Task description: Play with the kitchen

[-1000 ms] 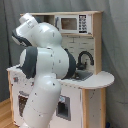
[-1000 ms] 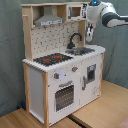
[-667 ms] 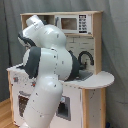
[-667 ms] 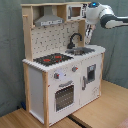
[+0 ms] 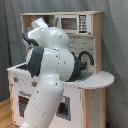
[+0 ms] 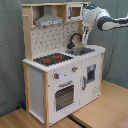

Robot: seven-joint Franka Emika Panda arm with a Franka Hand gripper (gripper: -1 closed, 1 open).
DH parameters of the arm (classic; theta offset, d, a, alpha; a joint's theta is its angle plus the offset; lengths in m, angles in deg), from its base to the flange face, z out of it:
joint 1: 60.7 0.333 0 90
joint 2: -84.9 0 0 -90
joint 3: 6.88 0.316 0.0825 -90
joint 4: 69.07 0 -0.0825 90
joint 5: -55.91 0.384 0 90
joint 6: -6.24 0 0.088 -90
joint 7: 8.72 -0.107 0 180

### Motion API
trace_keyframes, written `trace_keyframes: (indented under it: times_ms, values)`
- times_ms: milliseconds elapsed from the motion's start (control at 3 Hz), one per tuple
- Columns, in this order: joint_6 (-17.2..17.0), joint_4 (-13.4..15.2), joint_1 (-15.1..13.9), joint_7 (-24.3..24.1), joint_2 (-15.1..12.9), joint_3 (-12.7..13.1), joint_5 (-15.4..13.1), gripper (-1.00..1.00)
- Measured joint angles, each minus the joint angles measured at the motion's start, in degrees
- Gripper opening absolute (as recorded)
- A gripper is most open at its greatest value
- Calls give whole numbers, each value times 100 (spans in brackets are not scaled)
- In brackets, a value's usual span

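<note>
Blocking most of the first exterior view, your arm fills the frame with rounded, glossy white shells and a dark joint band. It hides most of the stovetop and part of the kitchen front. The top shelf with the toy microwave, part of the curved black faucet and the rounded end of the countertop show past it.

In the second exterior view you get the whole kitchen: white panels with light-wood edging, standing on a wooden bench. The black stovetop carries red burners. The pegboard back is dotted with holes, and a grey hood sits under the top shelf. The oven door has a gridded window. The sink lies just beside the faucet.

Your arm enters from the second exterior view's right edge, cut off there. The end effector hangs down above the sink end of the countertop. You cannot tell from either view whether it is released or clenched.
</note>
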Motion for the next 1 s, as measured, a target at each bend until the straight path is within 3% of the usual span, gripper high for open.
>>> trace_keyframes:
  times_ms: [667,1000]
  values:
    - [559,-53,538,544,-42,-822,104,100]
    - [703,-116,721,998,-163,-1082,152,100]
